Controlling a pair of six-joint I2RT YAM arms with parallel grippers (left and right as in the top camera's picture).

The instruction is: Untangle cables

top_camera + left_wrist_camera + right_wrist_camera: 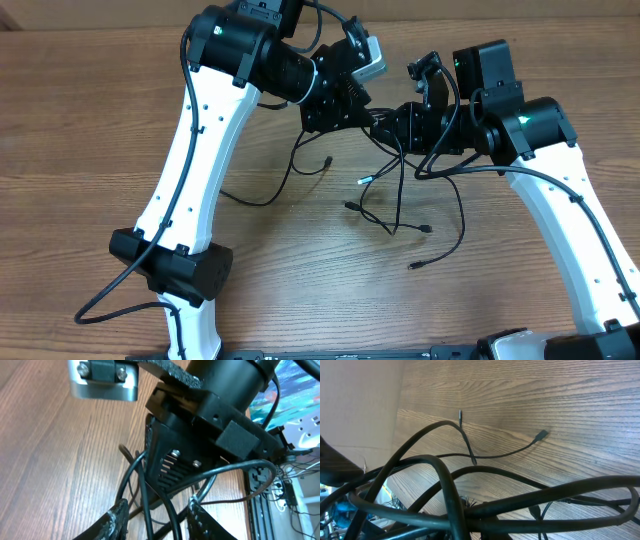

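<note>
The cables (400,195) are thin black wires. They hang from the spot at the top middle where both grippers meet, and several loose plug ends lie on the wooden table (90,150) below. My left gripper (372,120) is open; in the left wrist view its two fingers (160,522) stand apart with cable strands (145,490) running between them. My right gripper (392,128) faces it closely and holds the raised bunch. In the right wrist view the bunched cables (470,510) fill the bottom and hide its fingers. A plug end (541,435) lies on the wood.
A thicker black cord (105,300) loops from the left arm base at the front left. A cardboard wall (560,20) runs along the far edge. The right arm's body (170,460) sits just ahead of my left fingers.
</note>
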